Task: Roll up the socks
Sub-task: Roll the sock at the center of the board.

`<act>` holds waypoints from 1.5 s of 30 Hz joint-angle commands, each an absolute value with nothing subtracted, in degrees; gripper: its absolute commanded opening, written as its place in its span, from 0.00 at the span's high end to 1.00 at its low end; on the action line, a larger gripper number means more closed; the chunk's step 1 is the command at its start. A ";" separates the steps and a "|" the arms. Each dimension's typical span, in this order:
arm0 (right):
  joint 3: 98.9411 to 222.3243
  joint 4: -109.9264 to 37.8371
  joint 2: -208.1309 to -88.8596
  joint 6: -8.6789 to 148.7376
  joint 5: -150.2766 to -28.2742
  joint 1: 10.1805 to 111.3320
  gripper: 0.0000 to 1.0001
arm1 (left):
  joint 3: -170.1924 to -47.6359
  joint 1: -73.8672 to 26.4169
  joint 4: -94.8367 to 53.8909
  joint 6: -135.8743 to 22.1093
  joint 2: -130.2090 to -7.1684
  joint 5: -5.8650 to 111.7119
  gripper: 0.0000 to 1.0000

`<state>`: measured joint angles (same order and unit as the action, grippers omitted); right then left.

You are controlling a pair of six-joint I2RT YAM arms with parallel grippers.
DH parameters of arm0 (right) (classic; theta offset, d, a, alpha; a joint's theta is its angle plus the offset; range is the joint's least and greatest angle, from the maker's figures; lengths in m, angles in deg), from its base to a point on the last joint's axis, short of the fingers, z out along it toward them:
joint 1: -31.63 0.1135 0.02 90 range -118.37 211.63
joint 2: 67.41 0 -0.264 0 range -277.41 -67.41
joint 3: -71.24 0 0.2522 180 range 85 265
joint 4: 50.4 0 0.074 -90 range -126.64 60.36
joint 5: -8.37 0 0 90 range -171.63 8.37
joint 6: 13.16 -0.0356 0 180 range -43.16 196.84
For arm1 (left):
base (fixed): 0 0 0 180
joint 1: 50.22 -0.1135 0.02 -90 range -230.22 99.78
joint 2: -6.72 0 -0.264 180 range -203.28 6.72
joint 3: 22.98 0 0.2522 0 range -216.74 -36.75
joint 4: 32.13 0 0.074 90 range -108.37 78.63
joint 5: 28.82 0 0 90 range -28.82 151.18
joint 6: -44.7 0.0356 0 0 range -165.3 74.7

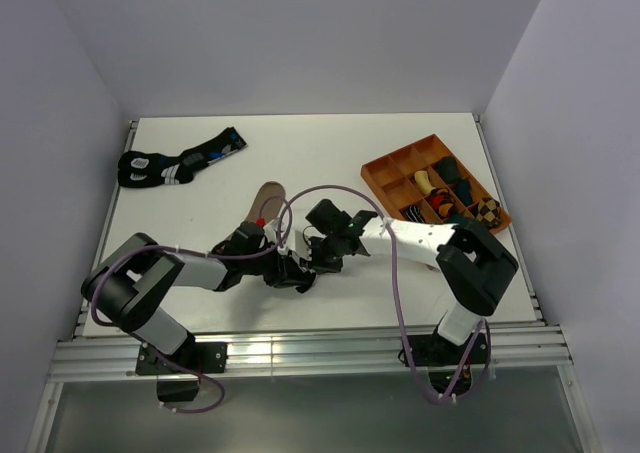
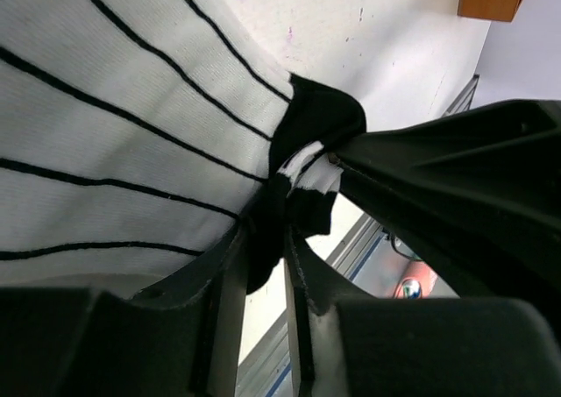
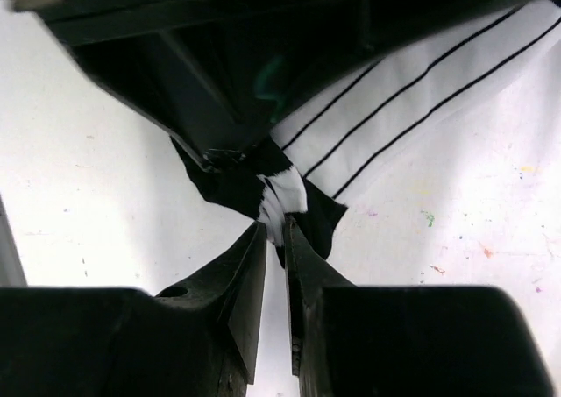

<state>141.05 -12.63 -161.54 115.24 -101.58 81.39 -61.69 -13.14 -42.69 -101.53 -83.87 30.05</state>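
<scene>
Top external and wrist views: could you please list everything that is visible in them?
table: one, white, under everything.
white striped sock: one, white with thin black stripes, centre, held at one end.
tan sock: one, tan-brown, centre, partly hidden.
black socks: two, black with blue and white marks, far left.
tray: one, orange-brown, far right.
rolled bundles: several, mixed colours, in the tray's compartments.
left gripper: one, black, closed on the white striped sock's black end.
right gripper: one, black, closed on the same end.

Plain pale walls (image 1: 300,33) enclose a white table (image 1: 330,153) on 3 sides.
</scene>
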 commanded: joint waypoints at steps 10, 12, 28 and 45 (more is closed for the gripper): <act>147.84 -6.41 -166.99 114.02 -106.16 79.53 0.80 | -59.25 -12.43 -45.96 -103.93 -84.51 32.80 0.73; 149.06 -6.23 -168.04 112.45 -105.54 79.62 0.80 | -59.07 -12.43 -46.75 -103.93 -84.95 32.62 0.72; 158.91 -0.26 -177.81 104.79 -105.01 78.74 0.82 | -57.66 -11.99 -51.51 -102.17 -85.57 32.53 0.60; 159.44 0.98 -176.05 103.12 -107.91 78.65 0.82 | -59.95 -11.20 -49.39 -102.43 -86.53 34.20 0.59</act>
<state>157.03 2.30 -176.10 107.52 -107.46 79.22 -58.85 -13.06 -51.21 -105.18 -85.03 30.64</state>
